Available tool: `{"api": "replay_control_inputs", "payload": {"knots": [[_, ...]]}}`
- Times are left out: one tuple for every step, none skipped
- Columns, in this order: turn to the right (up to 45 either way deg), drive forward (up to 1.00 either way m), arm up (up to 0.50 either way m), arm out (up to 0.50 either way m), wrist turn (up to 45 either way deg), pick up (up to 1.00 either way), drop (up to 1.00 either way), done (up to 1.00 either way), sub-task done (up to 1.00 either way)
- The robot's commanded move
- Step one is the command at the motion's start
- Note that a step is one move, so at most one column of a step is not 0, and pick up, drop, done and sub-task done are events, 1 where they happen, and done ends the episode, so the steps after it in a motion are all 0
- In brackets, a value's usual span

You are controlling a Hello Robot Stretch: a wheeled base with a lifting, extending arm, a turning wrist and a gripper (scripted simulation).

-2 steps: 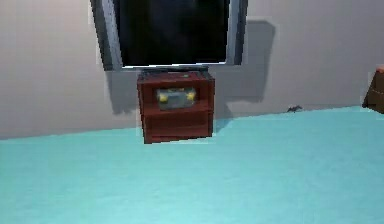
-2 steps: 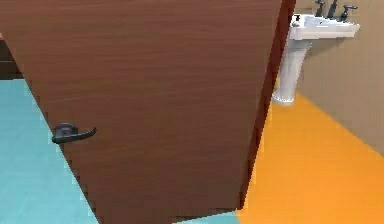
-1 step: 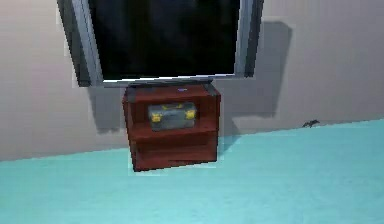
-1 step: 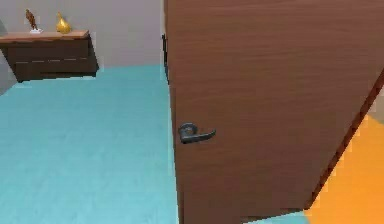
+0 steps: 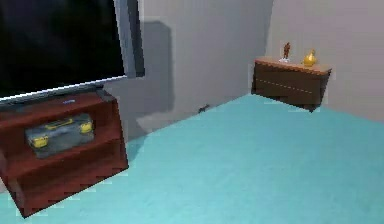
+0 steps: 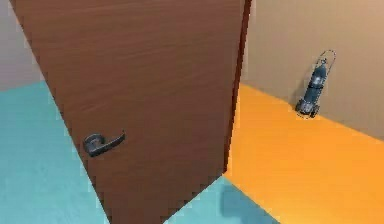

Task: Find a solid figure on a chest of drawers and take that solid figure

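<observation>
**Step in hand: close on the chest of drawers**

The chest of drawers (image 5: 290, 82) is at the far wall, forward view's right. On its top stands a small dark upright figure (image 5: 286, 50), the likely target, near a golden rounded object (image 5: 310, 59).

Judgement: cross the teal floor (image 5: 240, 160) and park arm-side toward the drawers. Confirm the figure up close. Mind the brown door (image 6: 140, 90) when turning.

End effector state: cannot tell.

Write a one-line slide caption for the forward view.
Dark screen on a red-brown stand shelving a grey-and-yellow box; beyond, a chest of drawers bearing a dark upright object and a yellow object.
</observation>
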Motion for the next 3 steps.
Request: {"api": "replay_control_inputs", "payload": {"knots": [[0.0,0.60,0.00,0.00,0.0,0.00,0.00,0.00,0.00],[45.0,0.00,0.00,0.00,0.0,0.00,0.00,0.00,0.00],[3.0,0.00,0.00,0.00,0.0,0.00,0.00,0.00,0.00]]}}
